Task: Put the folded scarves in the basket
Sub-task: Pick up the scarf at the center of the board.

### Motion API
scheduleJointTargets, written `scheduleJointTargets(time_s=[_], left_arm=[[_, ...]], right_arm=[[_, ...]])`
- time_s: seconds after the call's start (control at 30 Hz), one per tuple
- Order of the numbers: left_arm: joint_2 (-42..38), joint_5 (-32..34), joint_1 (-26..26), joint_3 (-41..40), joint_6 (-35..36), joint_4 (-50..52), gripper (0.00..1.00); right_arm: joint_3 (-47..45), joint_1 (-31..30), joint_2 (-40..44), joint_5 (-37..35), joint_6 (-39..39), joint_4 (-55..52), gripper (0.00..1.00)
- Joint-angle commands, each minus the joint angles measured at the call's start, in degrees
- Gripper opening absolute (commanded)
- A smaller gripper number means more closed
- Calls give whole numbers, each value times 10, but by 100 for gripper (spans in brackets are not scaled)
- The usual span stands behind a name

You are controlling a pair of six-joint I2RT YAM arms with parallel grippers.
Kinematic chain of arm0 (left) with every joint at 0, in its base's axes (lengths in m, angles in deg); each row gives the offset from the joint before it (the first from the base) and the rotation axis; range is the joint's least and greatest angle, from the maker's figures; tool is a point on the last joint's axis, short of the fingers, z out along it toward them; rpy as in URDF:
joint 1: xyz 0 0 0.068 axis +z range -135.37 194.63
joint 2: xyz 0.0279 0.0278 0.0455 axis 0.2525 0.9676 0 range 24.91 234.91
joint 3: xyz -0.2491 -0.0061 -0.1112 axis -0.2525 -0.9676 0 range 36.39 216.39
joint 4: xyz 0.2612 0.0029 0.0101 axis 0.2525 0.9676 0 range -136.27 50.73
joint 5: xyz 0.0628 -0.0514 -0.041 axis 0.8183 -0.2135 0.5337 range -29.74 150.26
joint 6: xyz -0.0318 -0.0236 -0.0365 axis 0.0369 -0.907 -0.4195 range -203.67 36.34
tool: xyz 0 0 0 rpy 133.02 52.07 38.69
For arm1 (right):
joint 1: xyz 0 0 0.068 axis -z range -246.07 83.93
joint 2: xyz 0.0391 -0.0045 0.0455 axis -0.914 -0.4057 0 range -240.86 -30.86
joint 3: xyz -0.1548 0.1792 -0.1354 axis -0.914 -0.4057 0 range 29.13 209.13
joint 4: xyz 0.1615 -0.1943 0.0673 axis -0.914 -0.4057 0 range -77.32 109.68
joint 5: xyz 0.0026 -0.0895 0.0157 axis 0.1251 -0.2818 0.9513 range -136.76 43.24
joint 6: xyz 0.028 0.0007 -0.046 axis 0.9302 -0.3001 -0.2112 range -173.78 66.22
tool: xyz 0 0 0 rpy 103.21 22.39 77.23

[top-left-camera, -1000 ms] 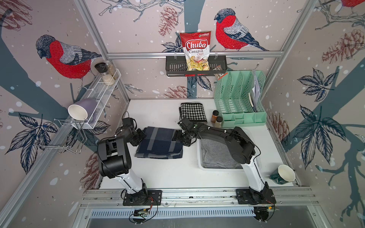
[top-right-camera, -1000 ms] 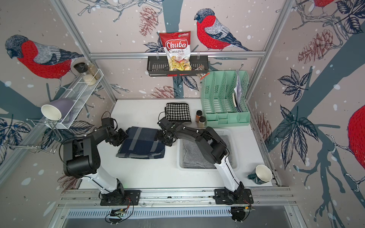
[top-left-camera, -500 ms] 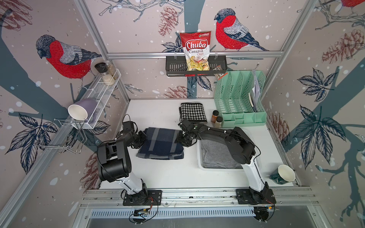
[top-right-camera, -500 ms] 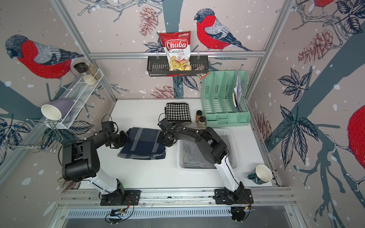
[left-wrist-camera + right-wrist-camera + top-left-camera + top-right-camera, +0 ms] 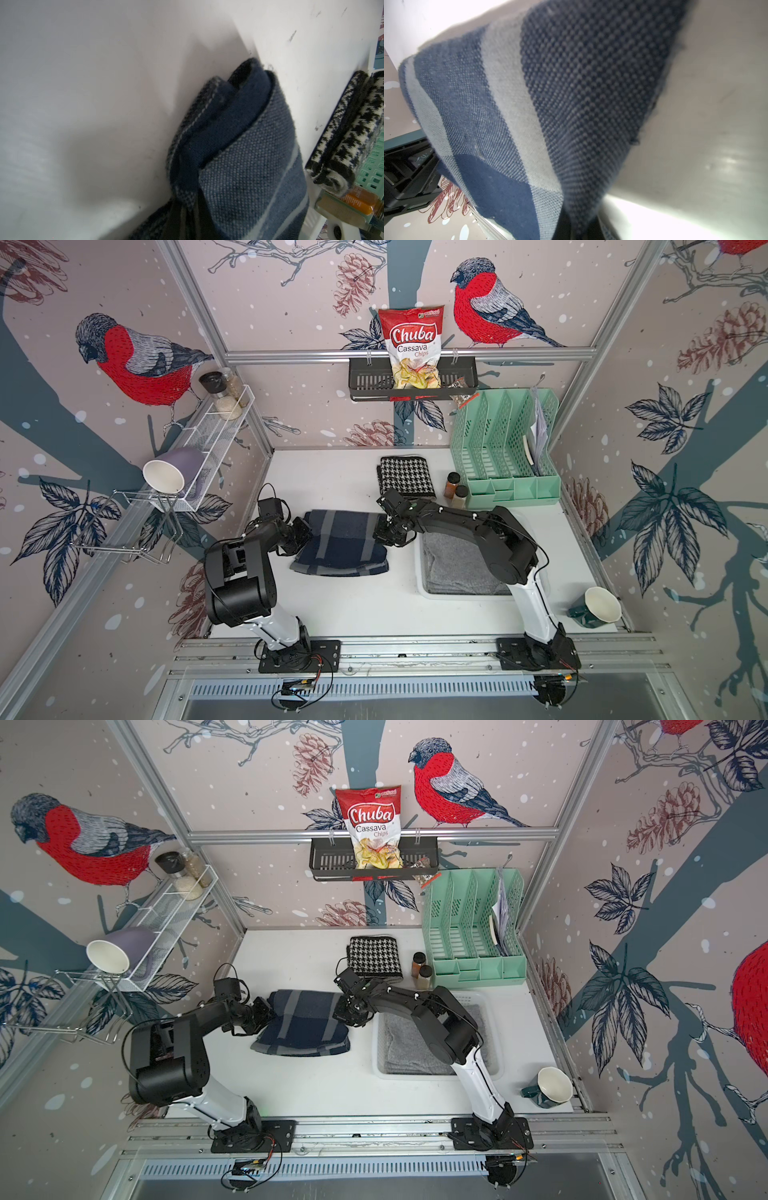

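Observation:
The folded scarf (image 5: 340,543) (image 5: 303,1027), navy with grey stripes, lies on the white table between both arms. My left gripper (image 5: 305,531) (image 5: 266,1013) is shut on its left edge; the left wrist view shows the knit (image 5: 249,166) bunched into the gripper (image 5: 189,218). At the opposite edge my right gripper (image 5: 384,531) (image 5: 343,1013) is shut on the scarf, whose cloth (image 5: 550,104) runs into the gripper (image 5: 579,226). The white basket (image 5: 457,596) (image 5: 376,1052) stands just right of the scarf, holding a grey cloth (image 5: 457,564).
A houndstooth cloth (image 5: 405,477) and two spice jars (image 5: 455,489) lie behind the scarf. A mint-green organiser (image 5: 503,456) stands at the back right, a green mug (image 5: 596,605) at the front right. My right arm reaches over the basket.
Both grippers have closed on the scarf's opposite edges. The left gripper has moved in against the left edge, bunching the cloth there.

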Motion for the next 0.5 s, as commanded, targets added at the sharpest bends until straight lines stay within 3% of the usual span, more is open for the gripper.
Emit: scheduleJointTargets(time_s=[0.0, 0.47], left_arm=[[-8, -16, 0, 0, 0, 11, 0], [-76, -2, 0, 15, 0, 83, 0]], right_arm=[[7, 0, -2, -13, 2, -9, 0], [64, -15, 20, -61, -36, -67, 0]])
